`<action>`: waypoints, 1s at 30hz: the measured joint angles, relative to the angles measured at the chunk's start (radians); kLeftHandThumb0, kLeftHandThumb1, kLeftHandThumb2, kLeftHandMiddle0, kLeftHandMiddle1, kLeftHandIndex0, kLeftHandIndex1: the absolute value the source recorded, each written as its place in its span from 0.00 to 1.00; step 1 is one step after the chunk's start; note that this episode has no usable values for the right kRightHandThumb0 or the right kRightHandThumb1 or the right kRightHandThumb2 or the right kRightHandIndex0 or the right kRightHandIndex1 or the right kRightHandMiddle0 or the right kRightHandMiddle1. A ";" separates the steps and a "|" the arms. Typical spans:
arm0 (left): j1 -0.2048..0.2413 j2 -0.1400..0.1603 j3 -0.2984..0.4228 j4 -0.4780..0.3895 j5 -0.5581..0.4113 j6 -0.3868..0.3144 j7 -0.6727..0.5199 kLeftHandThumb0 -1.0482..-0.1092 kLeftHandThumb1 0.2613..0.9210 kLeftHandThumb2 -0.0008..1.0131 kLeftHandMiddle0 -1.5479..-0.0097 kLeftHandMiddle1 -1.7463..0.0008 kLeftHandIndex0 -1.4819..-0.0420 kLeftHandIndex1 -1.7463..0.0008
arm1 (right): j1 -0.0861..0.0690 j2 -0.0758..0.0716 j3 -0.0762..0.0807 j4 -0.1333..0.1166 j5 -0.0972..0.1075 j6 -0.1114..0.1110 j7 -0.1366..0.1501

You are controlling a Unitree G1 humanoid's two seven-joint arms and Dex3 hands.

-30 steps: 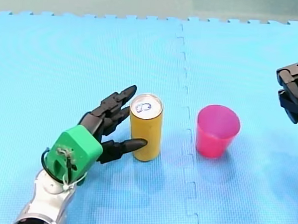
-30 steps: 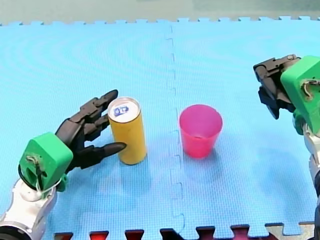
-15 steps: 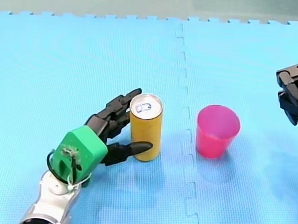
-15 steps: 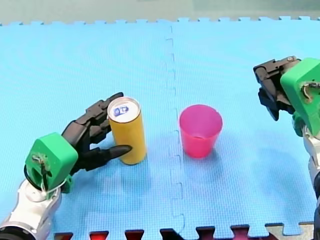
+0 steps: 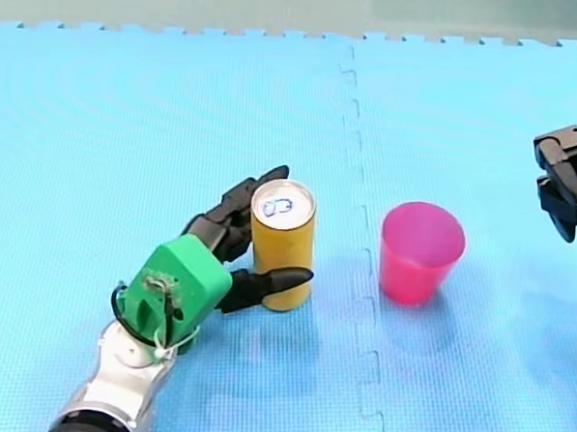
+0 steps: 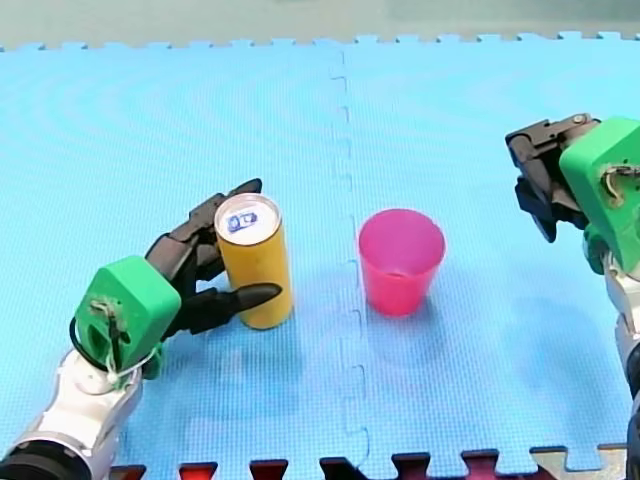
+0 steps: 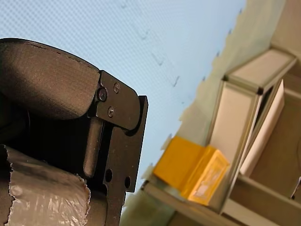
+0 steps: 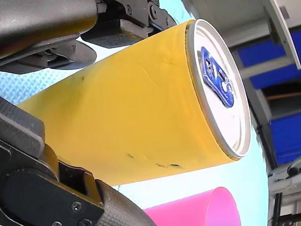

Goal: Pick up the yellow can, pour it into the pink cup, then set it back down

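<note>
Left robot hand (image 5: 221, 253) clasps upright yellow can (image 5: 282, 250).

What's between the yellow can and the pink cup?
Just bare blue mat with a jigsaw seam between the yellow can and pink cup, in both head views.

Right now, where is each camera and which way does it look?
First head view: head, looking down at the blue mat; left hand grips the yellow can, right hand at the right edge.
Second head view: beside it, same scene; pink cup right of the can.
First wrist view: a wrist, looking past black hand parts towards shelves.
Second wrist view: left wrist, close on the can; can and cup match the head views.
</note>
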 measured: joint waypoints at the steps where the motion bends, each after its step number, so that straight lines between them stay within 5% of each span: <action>1: -0.001 0.000 0.000 0.002 0.000 -0.002 0.000 0.12 0.66 0.00 0.79 1.00 0.84 1.00 | 0.001 0.000 0.000 0.000 0.000 0.000 0.001; 14: -0.018 -0.007 0.001 0.030 0.000 -0.010 -0.001 0.09 0.68 0.00 0.79 1.00 0.83 1.00 | 0.009 -0.001 0.008 -0.001 -0.006 -0.011 -0.015; 17: -0.021 -0.010 0.004 0.035 -0.005 -0.010 -0.007 0.11 0.69 0.00 0.69 0.96 0.76 0.98 | 0.010 -0.001 0.008 -0.002 -0.005 -0.013 -0.013; 18: -0.021 -0.013 0.007 0.036 -0.009 -0.010 -0.009 0.17 0.68 0.00 0.63 0.95 0.70 0.97 | 0.011 -0.001 0.008 -0.003 -0.005 -0.014 -0.013; 19: -0.021 -0.018 0.016 0.036 -0.021 -0.008 -0.006 0.37 0.66 0.00 0.51 0.93 0.57 0.97 | 0.012 -0.001 0.009 -0.004 -0.005 -0.016 -0.013; 22: -0.019 -0.035 0.041 0.029 -0.042 0.003 0.036 0.62 0.73 0.01 0.35 0.91 0.37 0.95 | 0.015 -0.002 0.011 -0.004 -0.005 -0.022 -0.013; 25: -0.014 -0.044 0.043 0.016 -0.026 0.004 0.119 0.67 0.77 0.01 0.26 0.91 0.27 0.95 | 0.016 -0.002 0.011 -0.005 -0.005 -0.024 -0.013; 30: 0.005 -0.052 0.033 -0.013 0.016 0.003 0.244 0.68 0.81 0.01 0.23 0.92 0.25 0.97 | 0.020 -0.004 0.011 -0.006 -0.003 -0.028 -0.009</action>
